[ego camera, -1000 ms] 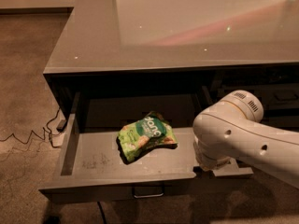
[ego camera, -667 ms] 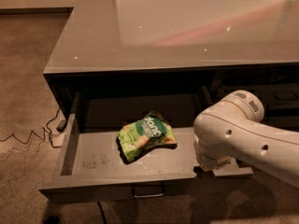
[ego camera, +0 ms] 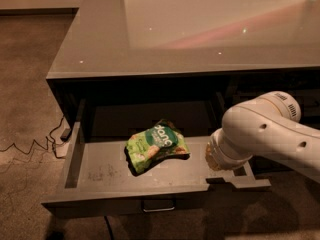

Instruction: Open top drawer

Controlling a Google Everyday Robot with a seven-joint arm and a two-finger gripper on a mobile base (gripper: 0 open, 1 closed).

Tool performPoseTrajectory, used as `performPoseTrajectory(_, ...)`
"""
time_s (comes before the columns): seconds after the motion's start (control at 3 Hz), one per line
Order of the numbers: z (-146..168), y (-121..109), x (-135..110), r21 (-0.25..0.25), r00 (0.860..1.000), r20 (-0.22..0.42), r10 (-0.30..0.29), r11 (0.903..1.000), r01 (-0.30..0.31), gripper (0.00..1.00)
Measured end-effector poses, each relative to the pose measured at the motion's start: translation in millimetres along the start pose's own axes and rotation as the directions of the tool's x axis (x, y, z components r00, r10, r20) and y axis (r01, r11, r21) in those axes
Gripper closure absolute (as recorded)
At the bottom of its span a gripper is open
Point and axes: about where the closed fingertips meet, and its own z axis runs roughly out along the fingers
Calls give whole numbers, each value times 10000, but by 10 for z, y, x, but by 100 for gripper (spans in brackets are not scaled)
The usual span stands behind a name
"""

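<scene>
Counter (ego camera: 200, 29); one top drawer (ego camera: 100, 170) open; one bag (ego camera: 156, 145); jaws at right.

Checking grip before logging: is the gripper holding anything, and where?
Cannot tell: the gripper, mostly hidden under the arm, is at the top drawer's right front edge.

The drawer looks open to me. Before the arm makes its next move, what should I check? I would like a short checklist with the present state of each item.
1. The top drawer is pulled out and its floor shows: ok.
2. The pincer sits at the drawer's right front corner, mostly hidden under the white arm. Whether it is free of the drawer: cannot tell.
3. The snack bag lies inside the drawer, apart from the arm: ok.
4. The handle is in view at the middle of the drawer front: ok.
5. The cable lies on the floor to the left, away from the arm: ok.
</scene>
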Motion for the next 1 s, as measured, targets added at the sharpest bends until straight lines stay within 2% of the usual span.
performPoseTrajectory(0.33, 61, -122, -51, 167, 9990, 451, -8, 9999, 1, 100)
performPoseTrajectory(0.67, 238, -149, -117, -14, 9963, 864, -15, 10000, 16, 100)
performPoseTrajectory(1.0, 429, -131, -158, -287, 9948, 1018, -47, 9996, 77, 100)
